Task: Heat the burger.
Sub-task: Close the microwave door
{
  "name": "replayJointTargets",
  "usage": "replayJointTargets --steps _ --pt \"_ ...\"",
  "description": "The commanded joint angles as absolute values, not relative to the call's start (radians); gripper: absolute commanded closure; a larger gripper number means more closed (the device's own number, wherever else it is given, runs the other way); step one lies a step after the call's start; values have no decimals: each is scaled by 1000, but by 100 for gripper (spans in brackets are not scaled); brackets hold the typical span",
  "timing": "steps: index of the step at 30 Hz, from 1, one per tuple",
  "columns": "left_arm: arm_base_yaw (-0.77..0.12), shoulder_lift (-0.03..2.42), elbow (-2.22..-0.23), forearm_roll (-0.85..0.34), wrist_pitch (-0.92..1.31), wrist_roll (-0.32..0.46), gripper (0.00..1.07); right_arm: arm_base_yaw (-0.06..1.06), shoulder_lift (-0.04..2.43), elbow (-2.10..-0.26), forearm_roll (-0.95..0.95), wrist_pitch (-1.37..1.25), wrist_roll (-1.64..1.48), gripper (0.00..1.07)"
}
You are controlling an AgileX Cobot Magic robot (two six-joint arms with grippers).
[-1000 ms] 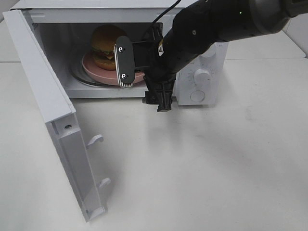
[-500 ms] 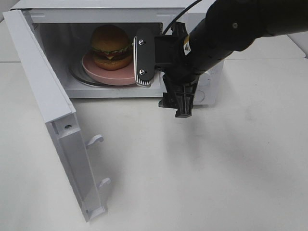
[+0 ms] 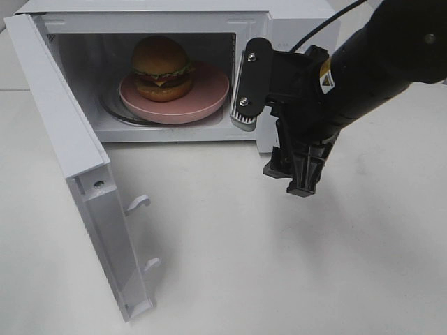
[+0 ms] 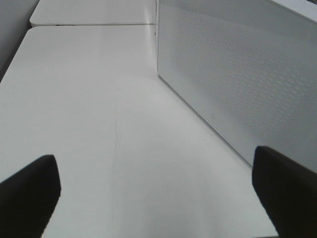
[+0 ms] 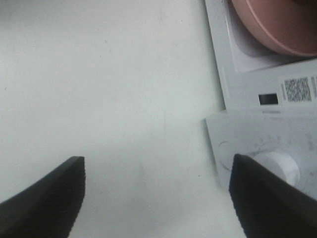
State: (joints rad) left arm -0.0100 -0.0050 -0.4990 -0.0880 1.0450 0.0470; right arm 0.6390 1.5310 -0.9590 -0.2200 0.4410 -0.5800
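Atop pink plate (image 3: 209, 88), burger (image 3: 161, 67) upright, dome up

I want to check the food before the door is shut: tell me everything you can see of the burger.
The burger is small and round, with a domed golden-brown bun on top and a green lettuce edge, yellow cheese and a dark patty between the bun halves. It looks whole and stands upright, stacked straight. It rests a little off-centre on a round pink plate, which is wider than it, inside the open microwave. Only the plate touches it.
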Motion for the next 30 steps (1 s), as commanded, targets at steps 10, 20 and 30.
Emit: replayJointTargets --steps 10,20,30 --pt "-13 -27 -497 -88 1037 45 6 640 1314 -837 -220 571 -173 31" --pt "-13 -27 -497 -88 1037 45 6 640 1172 -831 -221 750 7 31" --pt "-13 -27 -497 -88 1037 45 6 640 987 -831 -221 949 29 31"
